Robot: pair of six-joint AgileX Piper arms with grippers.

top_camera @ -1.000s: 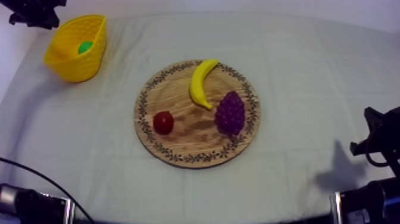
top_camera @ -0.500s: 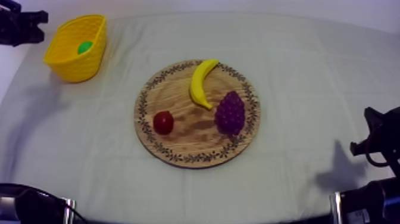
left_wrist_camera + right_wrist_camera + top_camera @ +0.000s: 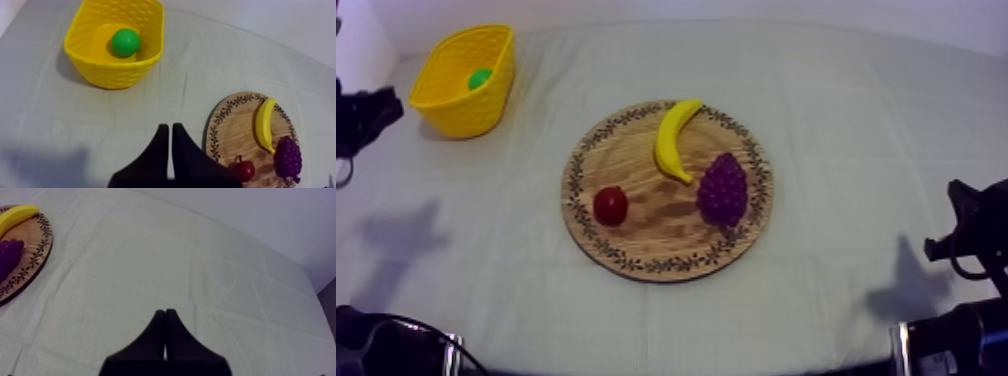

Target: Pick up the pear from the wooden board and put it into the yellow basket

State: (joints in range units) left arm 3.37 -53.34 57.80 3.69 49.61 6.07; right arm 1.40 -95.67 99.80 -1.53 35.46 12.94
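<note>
The green pear [image 3: 480, 78] [image 3: 125, 42] lies inside the yellow basket [image 3: 441, 100] [image 3: 90, 62] at the table's far left. The round wooden board [image 3: 646, 245] [image 3: 227, 122] holds a banana [image 3: 674, 135], a bunch of grapes [image 3: 723, 188] and a small red fruit [image 3: 610, 205]. My left gripper [image 3: 368, 112] [image 3: 167, 128] hangs at the left edge, beside the basket and nearer than it, fingers together on nothing. My right gripper [image 3: 968, 228] [image 3: 165, 312] rests low at the right, shut on nothing, away from the board.
Bare grey-white cloth [image 3: 856, 120] stretches between the board and the right arm and across the front. The left arm's shadow [image 3: 398, 232] falls on the cloth left of the board. The board's rim [image 3: 31, 258] lies off to one side of the right gripper.
My left arm has drawn back from over the basket, moving along the table's left edge toward the front. Its shadow moved with it. The pear stays in the basket. The right arm is still.
</note>
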